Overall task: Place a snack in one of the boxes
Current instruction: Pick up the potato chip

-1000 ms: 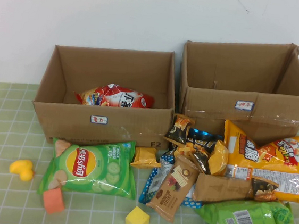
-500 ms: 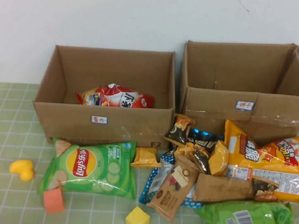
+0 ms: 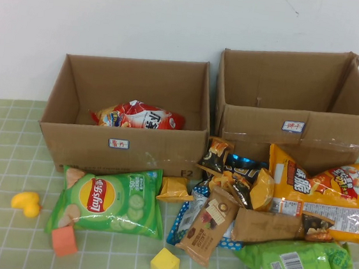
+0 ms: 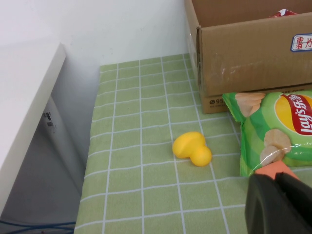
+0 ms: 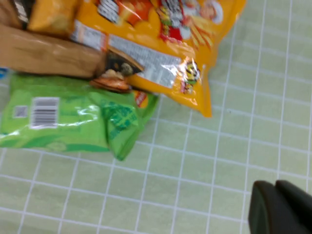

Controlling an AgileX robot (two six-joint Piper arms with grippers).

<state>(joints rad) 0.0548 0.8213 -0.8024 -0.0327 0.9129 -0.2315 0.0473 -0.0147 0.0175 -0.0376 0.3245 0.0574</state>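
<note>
Two open cardboard boxes stand at the back: the left box (image 3: 124, 143) holds a red snack bag (image 3: 140, 115), the right box (image 3: 298, 131) looks empty. A green Lay's bag (image 3: 110, 199) lies before the left box and shows in the left wrist view (image 4: 282, 126). A pile of small snacks (image 3: 224, 197), an orange chip bag (image 3: 330, 195) and a green packet (image 3: 297, 266) lie before the right box. Neither gripper shows in the high view. My left gripper (image 4: 280, 187) is shut and empty, held up in front of an orange block (image 4: 273, 169). My right gripper (image 5: 278, 192) is shut and empty over bare cloth, near the orange bag (image 5: 161, 44).
A yellow duck toy (image 3: 26, 203), an orange block (image 3: 64, 240) and a yellow block (image 3: 164, 263) lie on the green checked cloth (image 3: 10, 155) at the front left. A white shelf edge (image 4: 24, 112) and the cloth's left edge show in the left wrist view.
</note>
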